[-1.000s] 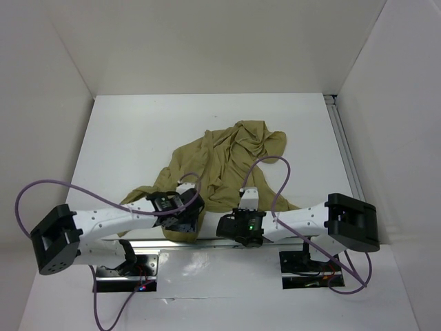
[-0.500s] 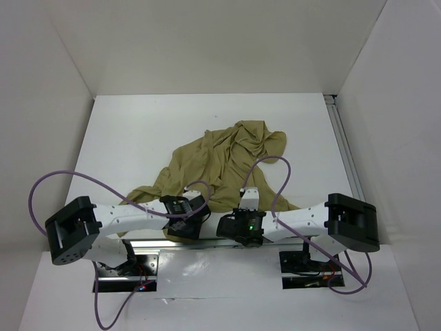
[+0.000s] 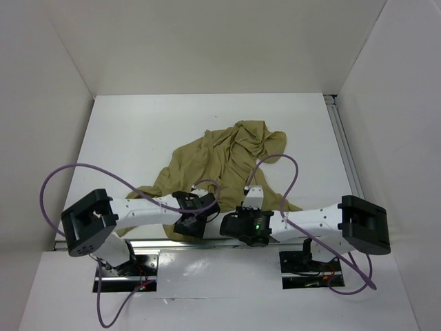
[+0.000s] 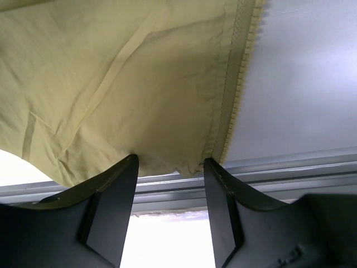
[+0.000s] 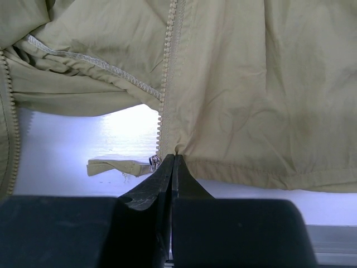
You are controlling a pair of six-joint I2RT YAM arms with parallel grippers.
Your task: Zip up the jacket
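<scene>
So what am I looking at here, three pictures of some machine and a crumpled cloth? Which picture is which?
These are two white robot arms, the left arm and right arm, bolted at a table's near edge, each ending in a two-finger gripper. The wide picture is from a camera overhead; the other two are from cameras on the wrists. A crumpled khaki jacket lies on the table. The right gripper is pinched shut on its bottom hem beside the zipper. The left gripper is open, with another hem corner at its fingertips, unclamped.
</scene>
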